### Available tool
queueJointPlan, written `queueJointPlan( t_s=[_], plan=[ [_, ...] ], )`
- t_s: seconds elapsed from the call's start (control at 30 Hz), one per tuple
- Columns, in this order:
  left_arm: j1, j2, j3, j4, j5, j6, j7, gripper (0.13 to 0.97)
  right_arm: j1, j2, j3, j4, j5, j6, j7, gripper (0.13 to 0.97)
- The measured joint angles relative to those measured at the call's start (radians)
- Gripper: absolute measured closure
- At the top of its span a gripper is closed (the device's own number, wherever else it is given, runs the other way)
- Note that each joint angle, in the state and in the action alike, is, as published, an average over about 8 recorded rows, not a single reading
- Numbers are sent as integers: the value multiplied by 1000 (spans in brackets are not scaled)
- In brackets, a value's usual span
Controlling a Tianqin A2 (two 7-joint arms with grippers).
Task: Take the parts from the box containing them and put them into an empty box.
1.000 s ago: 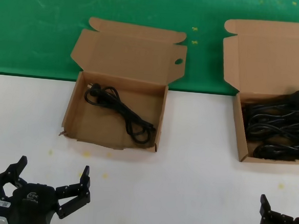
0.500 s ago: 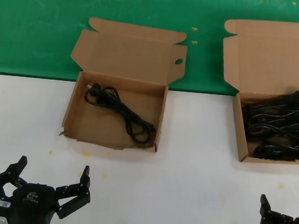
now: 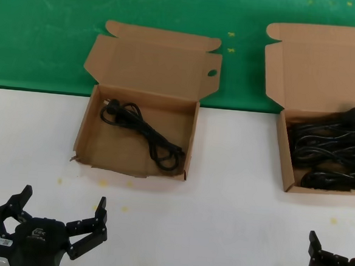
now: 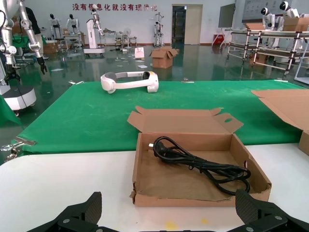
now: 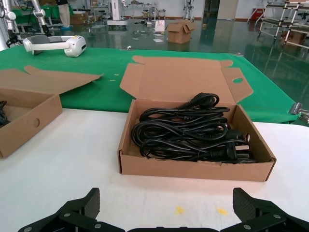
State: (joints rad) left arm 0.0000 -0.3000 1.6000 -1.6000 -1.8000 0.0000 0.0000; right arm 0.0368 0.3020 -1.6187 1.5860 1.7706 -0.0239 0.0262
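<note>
The box with a round hole in its lid point(image 3: 134, 143) sits at centre left; it holds one black power cord point(image 3: 142, 132), also seen in the left wrist view point(image 4: 200, 159). The box with the neat front wall point(image 3: 323, 189) at the right edge holds several coiled black cords point(image 3: 328, 153), also seen in the right wrist view point(image 5: 186, 133). My left gripper point(image 3: 59, 213) is open and empty near the table's front edge, short of the left box. My right gripper point(image 5: 166, 212) is open and empty at the front right, short of the full box point(image 5: 193, 166).
A green mat point(image 3: 44, 32) covers the back of the white table point(image 3: 220, 221). Both box lids stand open over the mat. A white headset point(image 4: 129, 81) lies on the mat far behind the left box.
</note>
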Motion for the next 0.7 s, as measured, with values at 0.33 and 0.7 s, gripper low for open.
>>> queueJointPlan(
  t_s=[0.33, 0.7],
  plan=[
    [0, 0, 0, 0, 0, 0, 0, 132, 0, 0, 0, 0, 0, 0, 0, 129],
    [0, 0, 0, 0, 0, 0, 0, 132, 0, 0, 0, 0, 0, 0, 0, 129]
  ],
)
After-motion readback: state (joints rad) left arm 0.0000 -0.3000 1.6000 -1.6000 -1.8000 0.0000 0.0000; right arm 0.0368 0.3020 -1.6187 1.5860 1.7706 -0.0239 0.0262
